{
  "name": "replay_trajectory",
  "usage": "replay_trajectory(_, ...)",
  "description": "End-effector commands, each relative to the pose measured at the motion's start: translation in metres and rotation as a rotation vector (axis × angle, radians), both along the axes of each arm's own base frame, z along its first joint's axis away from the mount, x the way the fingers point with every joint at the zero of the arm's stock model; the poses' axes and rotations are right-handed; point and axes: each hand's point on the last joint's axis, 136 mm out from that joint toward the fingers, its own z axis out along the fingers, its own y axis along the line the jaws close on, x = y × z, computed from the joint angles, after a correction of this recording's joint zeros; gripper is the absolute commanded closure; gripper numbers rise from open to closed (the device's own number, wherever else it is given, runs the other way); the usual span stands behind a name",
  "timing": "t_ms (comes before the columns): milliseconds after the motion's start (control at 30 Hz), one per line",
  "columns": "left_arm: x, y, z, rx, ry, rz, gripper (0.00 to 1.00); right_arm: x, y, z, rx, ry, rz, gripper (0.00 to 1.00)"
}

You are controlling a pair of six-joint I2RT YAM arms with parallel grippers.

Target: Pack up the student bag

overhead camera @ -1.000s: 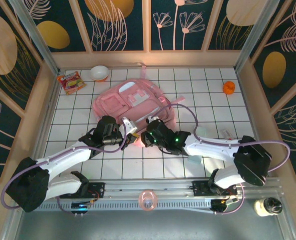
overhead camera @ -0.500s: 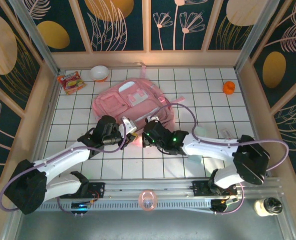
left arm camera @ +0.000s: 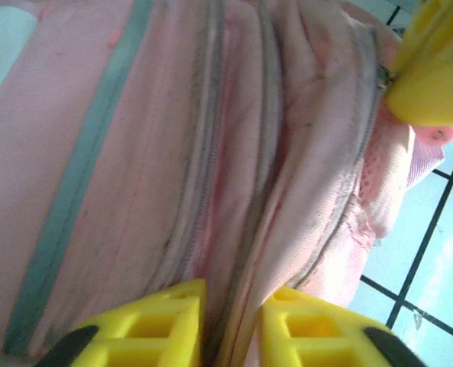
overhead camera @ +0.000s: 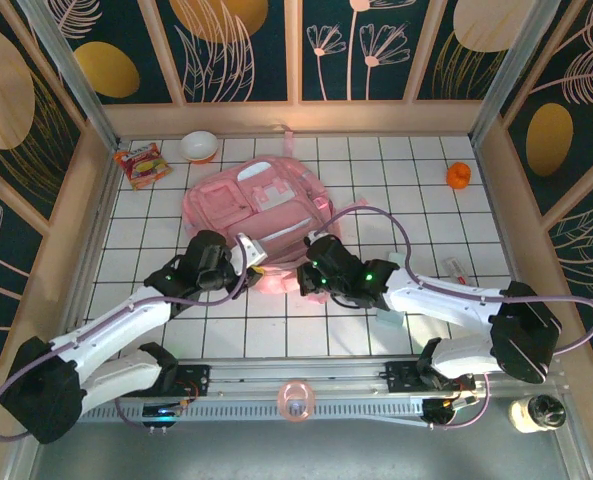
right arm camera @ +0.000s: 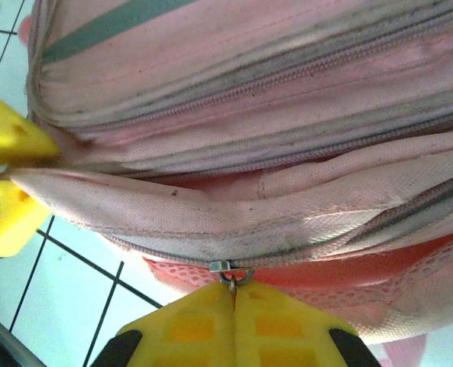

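Dark flower walls (overhead camera: 236, 50) stand around the white tiled surface (overhead camera: 136, 225). The left pincer (left arm camera: 232, 298) is a little spread around a fold of the pink student bag (overhead camera: 261, 205) in the middle. The right pincer (right arm camera: 234, 294) pinches its zip pull (right arm camera: 228, 272).

left arm (overhead camera: 116, 325) and right arm (overhead camera: 446, 298) reach forward and inward, wrists close. left tool (left arm camera: 232, 310) has yellow jaws slightly parted; right tool (right arm camera: 234, 298) is pinched closed.

We see a white bowl (overhead camera: 199, 146) at the tiled table's (overhead camera: 416, 200) far edge, a snack packet (overhead camera: 139, 164) just left of it, a small orange thing (overhead camera: 458, 176) well right of it
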Motion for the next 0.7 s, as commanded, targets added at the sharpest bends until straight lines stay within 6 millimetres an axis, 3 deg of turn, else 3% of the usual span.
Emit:
replay_trajectory(0, 0.021, 0.004, 0.059, -0.279, 0.033, 0.253, 0.60, -0.018, 0.009, -0.018, -0.004, 0.066, 0.051, 1.00)
replay_trajectory(67, 0.028, 0.021, 0.075, -0.428, 0.104, 0.460, 0.35, -0.020, 0.014, -0.023, -0.002, 0.077, 0.051, 1.00)
replay_trajectory(100, 0.029, 0.031, 0.076, -0.470, 0.136, 0.555, 0.32, -0.020, 0.015, -0.026, -0.006, 0.083, 0.047, 1.00)
replay_trajectory(200, 0.022, 0.048, 0.059, -0.510, 0.259, 0.711, 0.31, -0.019, 0.013, -0.034, -0.021, 0.104, 0.027, 1.00)
replay_trajectory(367, 0.014, 0.079, -0.006, -0.438, 0.459, 0.965, 0.31, -0.024, 0.023, -0.038, -0.006, 0.115, 0.038, 1.00)
replay_trajectory(533, 0.021, 0.068, -0.040, -0.547, 0.619, 1.015, 0.33, -0.038, 0.040, -0.044, -0.001, 0.154, 0.073, 1.00)
replay_trajectory(667, 0.035, 0.065, -0.047, -0.594, 0.600, 1.024, 0.33, -0.047, 0.056, -0.045, 0.019, 0.167, 0.093, 1.00)
